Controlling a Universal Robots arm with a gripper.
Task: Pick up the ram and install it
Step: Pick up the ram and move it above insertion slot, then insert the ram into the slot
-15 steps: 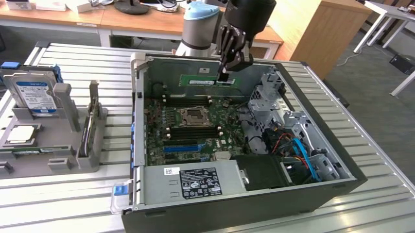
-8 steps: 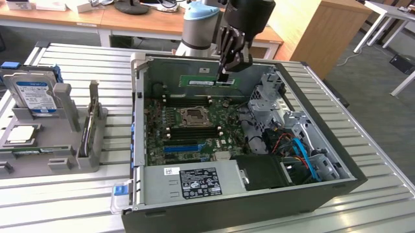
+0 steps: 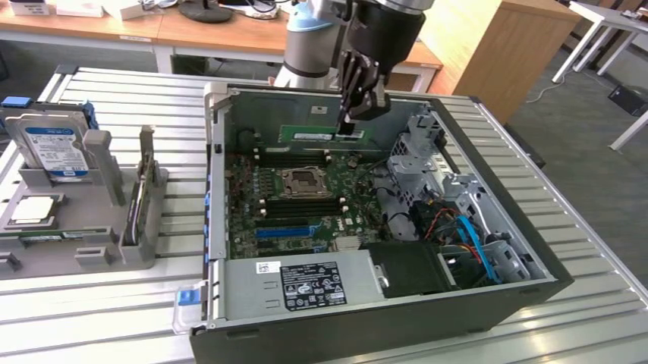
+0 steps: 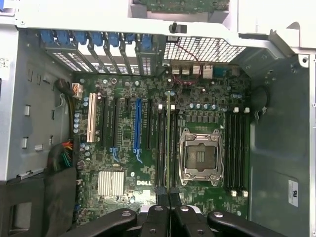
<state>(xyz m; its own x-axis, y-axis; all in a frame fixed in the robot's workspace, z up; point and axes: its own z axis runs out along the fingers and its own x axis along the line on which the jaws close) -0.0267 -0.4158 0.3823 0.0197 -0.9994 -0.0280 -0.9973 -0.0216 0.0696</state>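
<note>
Ram [image 3: 309,134] hangs in the gripper [image 3: 350,125], a long green stick held level inside the open computer case [image 3: 335,334], up near the case's far wall. The claw is narrow, its 2 fingers pinched on the stick near the end towards the exterior view's right.

The case lies on its side on a slatted metal table [image 3: 577,250]. A green motherboard [image 3: 303,208] covers its floor. A silver power supply [image 3: 303,284] with a black label sits at the near end, and drive cages with blue and orange cables fill the side towards the exterior view's right.

On the table at the exterior view's left stands a grey parts holder [image 3: 71,246]. A hard drive [image 3: 56,148] with a blue-and-white label stands upright in it.

In the wrist view the ram [image 4: 168,143] is seen edge-on as a thin line rising from between the gripper [image 4: 169,207] tips. It runs along the dark memory slots [image 4: 160,148] just beside the empty CPU socket [image 4: 200,157]. Whether it touches a slot cannot be told. A blue expansion slot [image 4: 138,123] and a white slot [image 4: 91,118] lie further off, with a small silver heat sink [image 4: 110,183] near them.
</note>
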